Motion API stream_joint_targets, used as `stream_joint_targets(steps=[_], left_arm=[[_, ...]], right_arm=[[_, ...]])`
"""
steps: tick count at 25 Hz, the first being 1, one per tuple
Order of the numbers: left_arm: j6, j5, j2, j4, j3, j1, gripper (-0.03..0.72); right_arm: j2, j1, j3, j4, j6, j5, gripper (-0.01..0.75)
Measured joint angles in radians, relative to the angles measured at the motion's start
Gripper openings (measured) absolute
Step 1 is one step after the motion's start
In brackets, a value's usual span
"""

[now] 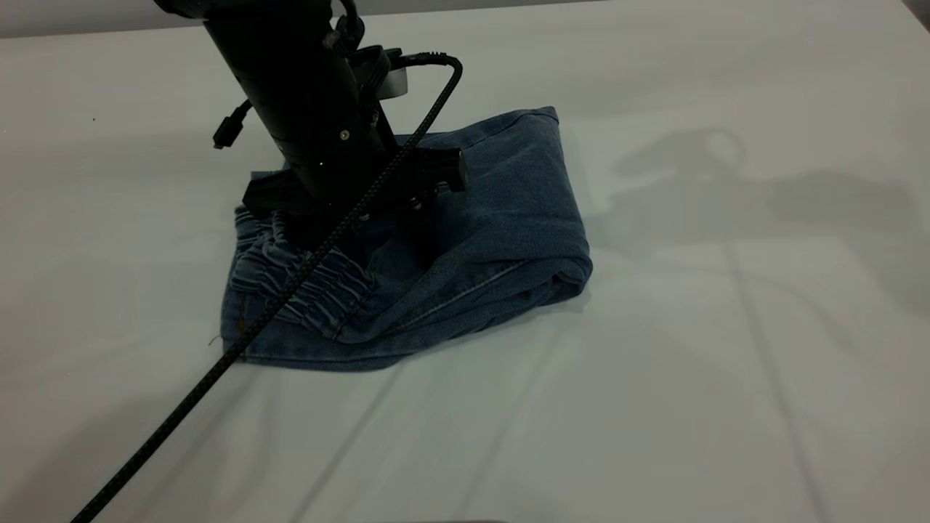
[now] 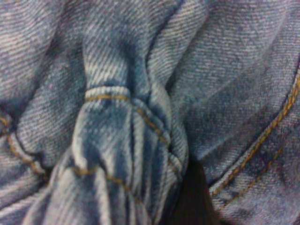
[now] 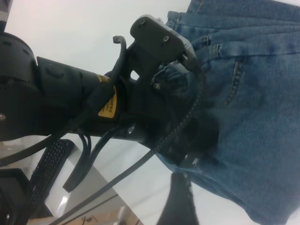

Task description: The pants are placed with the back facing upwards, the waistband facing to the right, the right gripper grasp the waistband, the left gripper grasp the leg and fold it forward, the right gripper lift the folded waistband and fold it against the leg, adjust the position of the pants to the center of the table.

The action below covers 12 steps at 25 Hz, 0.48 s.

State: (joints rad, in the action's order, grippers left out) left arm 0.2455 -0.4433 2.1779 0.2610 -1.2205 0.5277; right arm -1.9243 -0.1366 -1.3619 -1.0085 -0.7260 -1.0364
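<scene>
**Left gripper down on the folded pants**

Here the table (image 1: 726, 407) fills the exterior view, a pale sheet with soft creases, and it spreads well out on every side of the gripper at work. On it, directly under that gripper, lie the pants (image 1: 501, 240), folded into a thick denim bundle; the rounded fold sits to the gripper's right in the exterior view, and the gathered elastic waistband (image 1: 305, 280) bunches just below and left of it. The left gripper (image 1: 363, 232) comes down from the top of the view and presses into the middle of the bundle, its fingertips sunk among the folds. The left wrist view shows a bunched ridge of denim with orange stitching rising close to the lens, and the gripper is open on the pants. A braided cable (image 1: 218, 363) trails from the gripper's body across the waistband toward the near left corner. Of the right gripper only a dark finger (image 3: 180, 201) shows, beside the pants; whether it is wide or narrow cannot be told.
</scene>
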Motion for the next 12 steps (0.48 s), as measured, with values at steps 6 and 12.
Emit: stream_joint_targets(steps=[6, 12], left_arm=[[-0.013, -0.066, -0.153, -0.058, 0.012, 0.002, 0.496], [-0.089, -0.164, -0.487, -0.206, 0.013, 0.002, 0.496]], right_arm=[[0.017, 0.002, 0.000, -0.009, 0.007, -0.027, 0.510], [0.148, 0.007, 0.000, -0.006, 0.011, -0.106, 0.496]])
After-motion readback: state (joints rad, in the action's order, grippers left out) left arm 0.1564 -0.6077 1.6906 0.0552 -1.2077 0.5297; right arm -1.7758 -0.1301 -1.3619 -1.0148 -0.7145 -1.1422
